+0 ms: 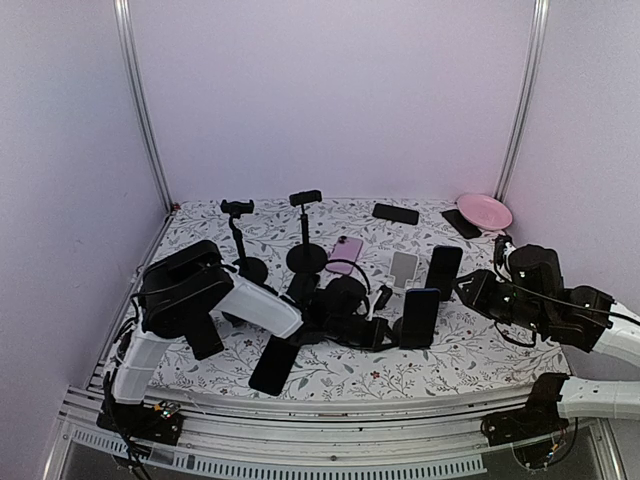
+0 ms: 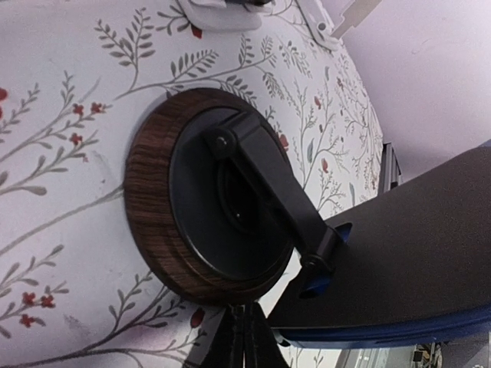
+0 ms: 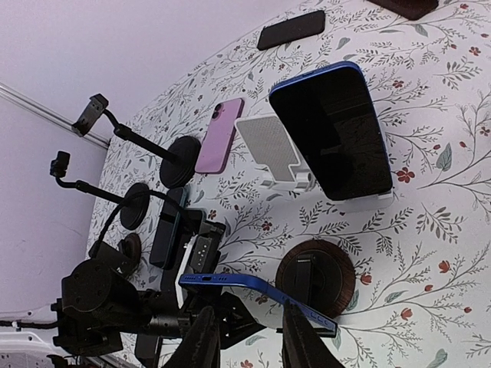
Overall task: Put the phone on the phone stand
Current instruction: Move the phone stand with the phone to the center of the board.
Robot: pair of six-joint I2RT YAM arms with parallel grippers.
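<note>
A blue-edged phone (image 1: 420, 317) stands tilted on a round wood-rimmed phone stand (image 2: 153, 230), held by the stand's black arm (image 2: 268, 188). In the left wrist view the phone (image 2: 414, 253) fills the right side. My left gripper (image 2: 245, 333) is shut and empty, its tips just short of the stand's base. In the top view it sits left of the phone (image 1: 383, 330). My right gripper (image 3: 252, 337) is open, its fingers (image 3: 203, 337) either side of the phone's blue edge (image 3: 253, 285) and short of it. The stand (image 3: 337, 268) lies beyond.
A second dark phone (image 3: 330, 130) leans on a white stand, beside an empty white mesh stand (image 3: 268, 146). A pink phone (image 1: 344, 254), two tall clamp stands (image 1: 305, 235), a flat black phone (image 1: 395, 213), a pink plate (image 1: 485, 210) and a front black phone (image 1: 273, 365) lie around.
</note>
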